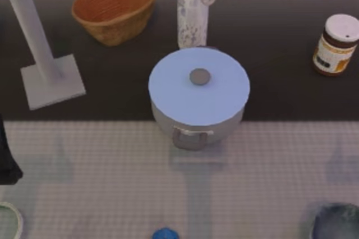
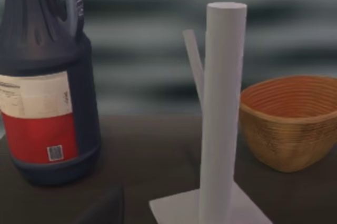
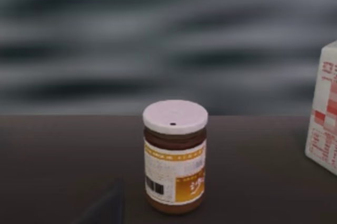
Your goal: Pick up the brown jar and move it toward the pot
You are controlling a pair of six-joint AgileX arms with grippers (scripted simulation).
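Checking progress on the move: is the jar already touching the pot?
No, the jar stands upright at the top view's right, far apart from the pot at centre.

Neither gripper is seen in the top view; only dark slivers are shown low in both wrist views.

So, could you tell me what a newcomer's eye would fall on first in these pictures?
Most likely the pot with its pale blue lid, large and at the middle of the top view. Next the woven basket bowl at the far left beside the white post on its square base, and the brown jar standing upright, alone at the far right.
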